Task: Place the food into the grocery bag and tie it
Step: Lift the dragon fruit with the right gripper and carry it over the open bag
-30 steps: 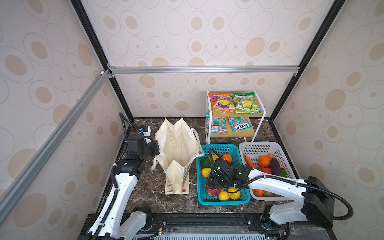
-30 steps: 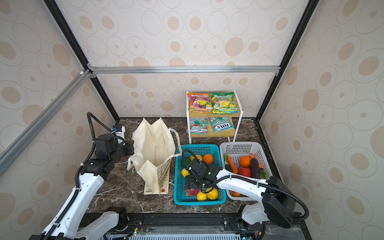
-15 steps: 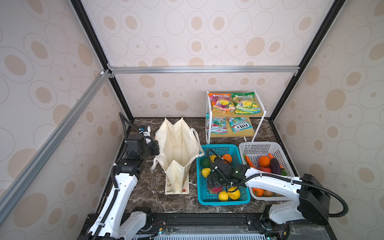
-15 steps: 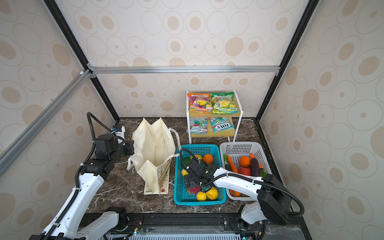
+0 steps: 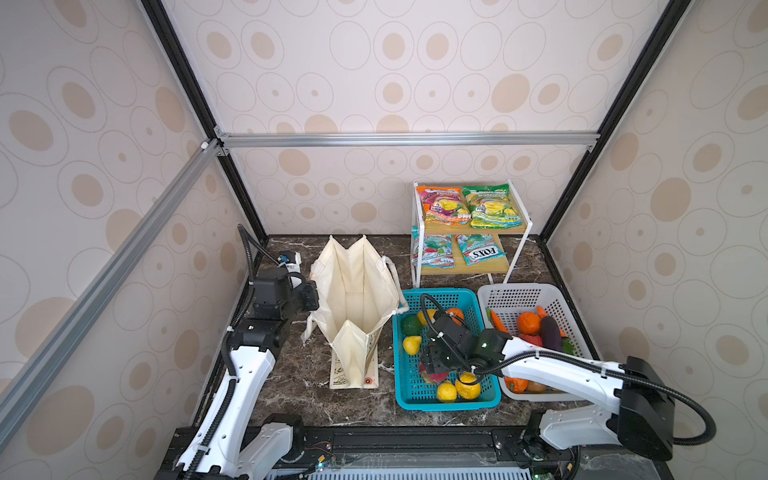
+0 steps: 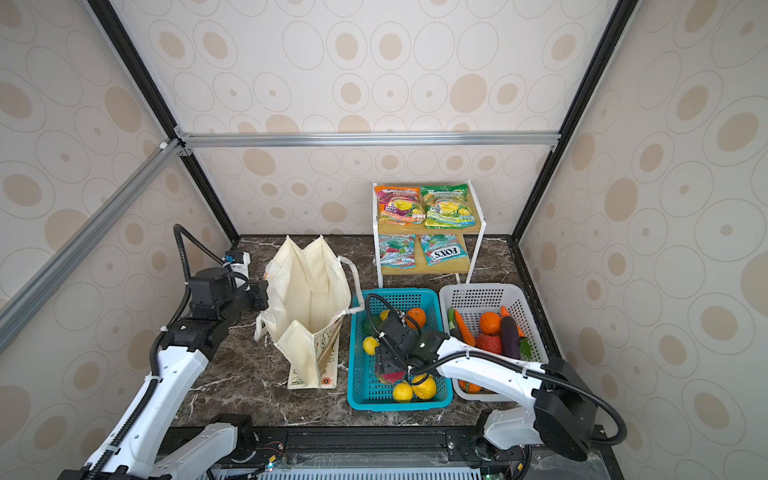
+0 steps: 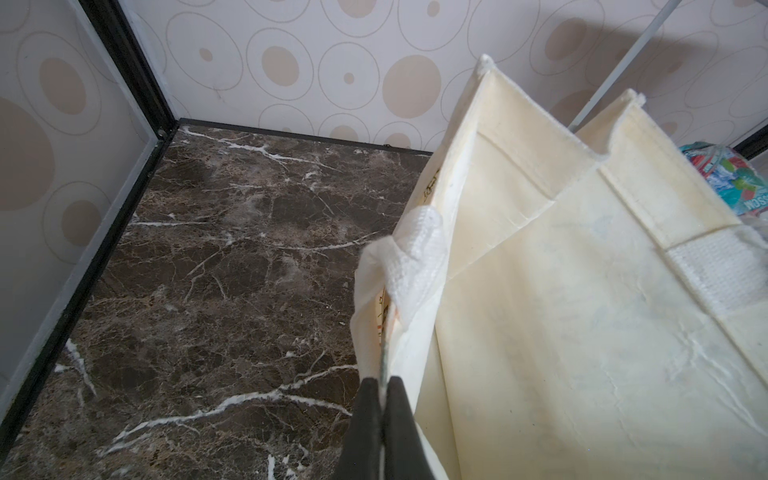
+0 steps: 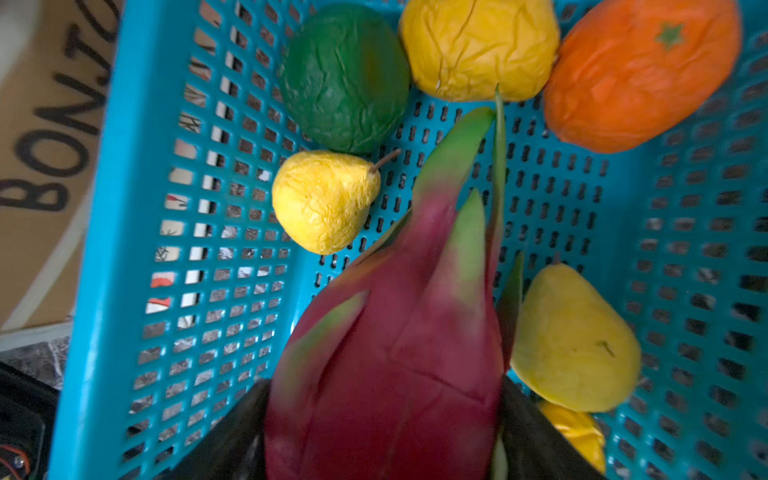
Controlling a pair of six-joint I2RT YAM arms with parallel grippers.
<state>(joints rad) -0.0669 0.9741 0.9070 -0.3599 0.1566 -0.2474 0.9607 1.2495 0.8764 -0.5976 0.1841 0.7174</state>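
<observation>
right wrist view shows right gripper (image 8: 382, 415) clasping dragon fruit (image 8: 395, 345); left gripper (image 7: 384, 388) pinches grocery bag (image 7: 561, 332).

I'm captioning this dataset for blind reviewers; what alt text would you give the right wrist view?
A pink dragon fruit fills the foreground, the right gripper closed against both its sides, inside a teal basket. Around it lie a yellow pear, a green fruit, an orange and other yellow fruits; the grocery bag's lettered tan band shows outside it.
</observation>
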